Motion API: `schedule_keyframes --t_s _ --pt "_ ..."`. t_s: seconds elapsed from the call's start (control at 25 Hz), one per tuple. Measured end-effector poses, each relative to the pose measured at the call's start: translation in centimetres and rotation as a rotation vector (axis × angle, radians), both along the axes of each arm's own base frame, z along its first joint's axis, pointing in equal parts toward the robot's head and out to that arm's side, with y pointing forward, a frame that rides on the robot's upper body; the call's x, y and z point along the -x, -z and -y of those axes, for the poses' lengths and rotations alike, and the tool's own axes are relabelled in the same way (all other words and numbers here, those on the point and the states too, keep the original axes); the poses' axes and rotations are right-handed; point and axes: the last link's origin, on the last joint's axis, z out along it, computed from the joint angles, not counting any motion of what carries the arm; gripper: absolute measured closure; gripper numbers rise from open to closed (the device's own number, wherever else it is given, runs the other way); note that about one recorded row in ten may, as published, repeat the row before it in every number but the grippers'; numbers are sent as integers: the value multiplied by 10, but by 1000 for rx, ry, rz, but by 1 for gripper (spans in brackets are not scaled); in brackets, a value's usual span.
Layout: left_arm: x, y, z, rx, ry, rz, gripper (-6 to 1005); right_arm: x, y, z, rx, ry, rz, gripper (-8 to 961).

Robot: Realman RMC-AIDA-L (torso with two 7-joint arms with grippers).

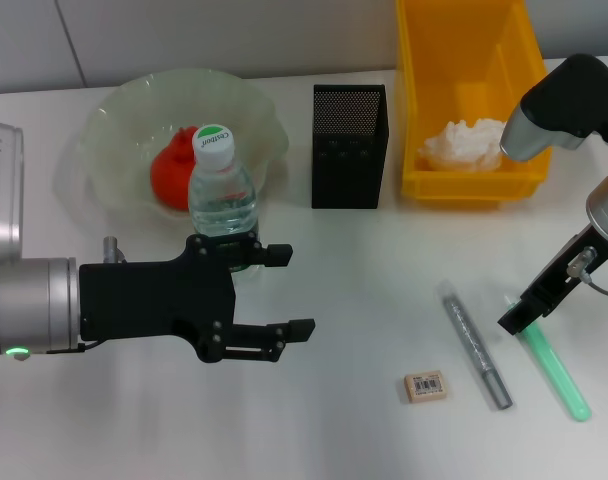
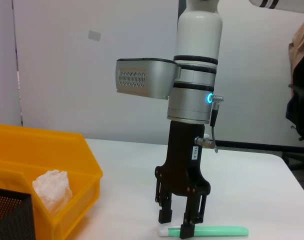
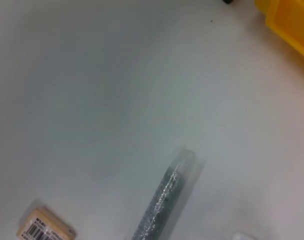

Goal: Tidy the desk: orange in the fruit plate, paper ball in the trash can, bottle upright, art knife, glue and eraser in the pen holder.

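The orange [image 1: 172,176] sits in the fruit plate [image 1: 114,120], the paper ball [image 1: 462,143] in the trash can [image 1: 424,90], the bottle [image 1: 222,190] upright. Left gripper [image 1: 284,290] hangs spread beside it. Right gripper [image 2: 178,225], fingers apart, straddles the green stick [image 1: 556,368]; glitter pen [image 1: 476,347] and eraser [image 1: 425,386] remain on the desk, outside the pen holder [image 1: 350,146]

Orange [image 1: 172,178] in fruit plate [image 1: 124,110]; paper ball [image 1: 462,143] in trash can [image 1: 424,90].
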Motion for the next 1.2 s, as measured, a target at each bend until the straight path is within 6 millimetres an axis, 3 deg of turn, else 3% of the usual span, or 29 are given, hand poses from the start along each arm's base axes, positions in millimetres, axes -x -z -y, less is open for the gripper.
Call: schedule_keyframes --t_s 0.32,0.56,1.2 --pt "-1 -1 -1 -2 1 0 181 0 0 0 -2 4 -2 382" --pt "-1 -1 -2 -3 2 1 181 0 1 0 -6 15 -3 537" --pt "-2 0 -2 -1 6 -1 181 -1 5 1 11 28 -5 613"
